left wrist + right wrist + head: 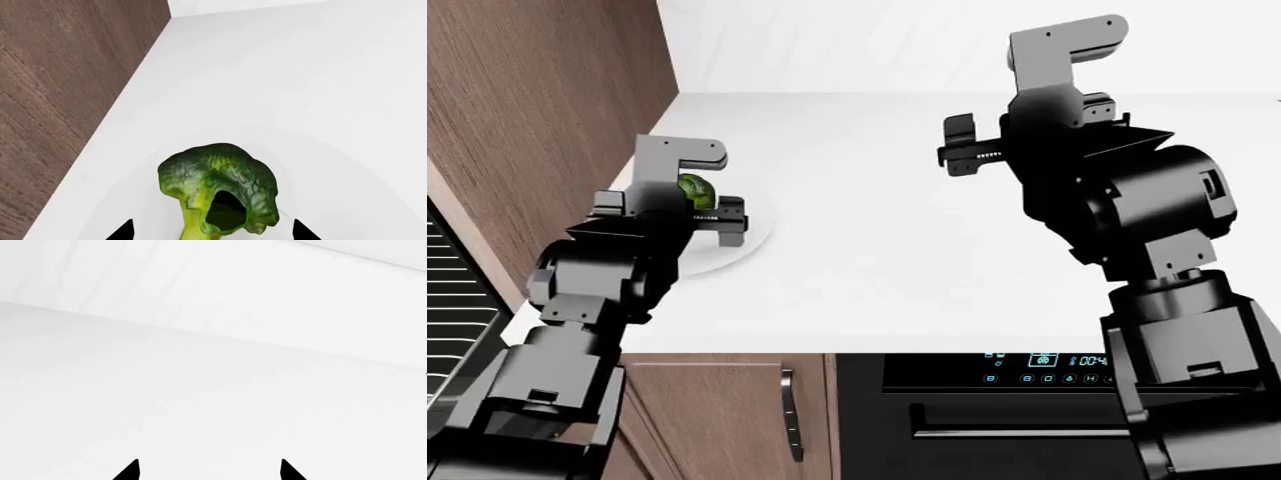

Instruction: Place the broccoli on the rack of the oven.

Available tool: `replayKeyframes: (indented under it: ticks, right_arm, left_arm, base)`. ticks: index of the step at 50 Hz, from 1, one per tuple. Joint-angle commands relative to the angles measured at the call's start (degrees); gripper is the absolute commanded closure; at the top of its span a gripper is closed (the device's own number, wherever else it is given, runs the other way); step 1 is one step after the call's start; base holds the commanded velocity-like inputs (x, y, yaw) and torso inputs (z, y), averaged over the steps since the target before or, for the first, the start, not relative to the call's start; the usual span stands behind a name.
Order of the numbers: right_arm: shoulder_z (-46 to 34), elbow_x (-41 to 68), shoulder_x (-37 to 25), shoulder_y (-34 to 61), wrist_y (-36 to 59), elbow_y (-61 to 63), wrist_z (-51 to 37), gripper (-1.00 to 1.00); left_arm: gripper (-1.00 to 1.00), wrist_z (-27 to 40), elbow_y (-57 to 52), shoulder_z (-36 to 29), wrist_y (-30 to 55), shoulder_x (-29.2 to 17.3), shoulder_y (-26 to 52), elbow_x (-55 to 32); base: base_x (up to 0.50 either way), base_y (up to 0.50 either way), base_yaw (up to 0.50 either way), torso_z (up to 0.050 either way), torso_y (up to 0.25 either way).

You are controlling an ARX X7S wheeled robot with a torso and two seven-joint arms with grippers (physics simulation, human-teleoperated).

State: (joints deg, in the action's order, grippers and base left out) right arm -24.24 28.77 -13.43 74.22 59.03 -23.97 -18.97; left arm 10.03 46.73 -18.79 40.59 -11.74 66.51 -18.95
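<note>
- Item: the broccoli (217,192), one small floret with a dark green bumpy head and a yellow-green stem. Also visible in the head view (694,187), partly hidden behind the left gripper's body.
- Location: lies on a white plate (347,175) on the white table (280,75), near the brown wood panel (60,100) at the robot's left. The plate is pale against the table, so its rim is faint.
- Orientation: in the left wrist view the stem runs toward the camera and the head points away from it, so the long axis lies roughly along the gripper's approach line. Whether the floret rests flat or slightly tipped cannot be told.
- Handling, judged: light and small, with little inertia. The head is likely springy and irregular, the stem firmer and smoother. It may roll or pivot if nudged on one side only.
- Recommended hold, judged: across the stem just under the head, or across the lower head, with the fingers closing square to the long axis.
- Left gripper (212,232): fingers spread, their tips on either side of the floret and not touching it. Nothing held.
- Right gripper (209,471): fingers apart, empty, raised over bare table well away from the plate.
- Destination: a wire grid, probably the rack (447,290), shows at the far left edge of the head view, lower than the table. Most of it is out of frame.
- Not the target: black oven with blue display (1014,400) below the table edge.
</note>
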Motion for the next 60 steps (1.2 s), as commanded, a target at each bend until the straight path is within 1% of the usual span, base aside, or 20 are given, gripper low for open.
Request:
replayKeyframes:
  ticks: [1, 6, 23, 32, 53, 60]
  right_arm:
    - [-0.03, 0.18, -0.1, -0.22, -0.12, 0.06, -0.17, -1.0]
    - [-0.25, 0.09, 0.07, -0.22, -0.54, -0.53, -0.06, -1.0]
    - [-0.37, 0.41, -0.11, -0.28, -0.4, -0.2, -0.27, -1.0]
    - [-0.08, 0.86, -0.34, -0.5, 0.27, 1.0, -0.77, -1.0]
    - [-0.34, 1.73, -1.06, -0.81, 1.25, 3.66, -0.85, -1.0]
    - [-0.64, 2.11, -1.3, -0.38, 2.12, 5.37, -0.87, -1.0]
  left_arm:
    - [1.0, 0.35, 1.47, 0.12, -1.28, 0.06, 0.11, 0.1]
    - [1.0, 0.21, 2.14, 0.01, -2.34, 0.16, -0.04, 0.21]
    - [1.0, 1.09, -0.48, 0.46, -1.58, -0.59, -0.76, -0.33]
    - [1.0, 3.04, -9.49, 1.19, 2.98, -1.48, -1.78, -1.73]
    - [1.0, 5.05, -21.59, 2.38, 9.95, -2.08, -2.42, -4.82]
    - [1.0, 6.59, -27.01, 4.1, 13.05, -2.66, -2.93, -6.61]
  base:
    - [0.0, 0.0, 0.0, 0.0, 0.0]
    - [0.0, 0.0, 0.0, 0.0, 0.0]
    - [0.0, 0.0, 0.0, 0.0, 0.0]
    - [0.0, 0.0, 0.0, 0.0, 0.0]
    - [0.0, 0.0, 0.0, 0.0, 0.0]
    - [0.0, 0.0, 0.0, 0.0, 0.0]
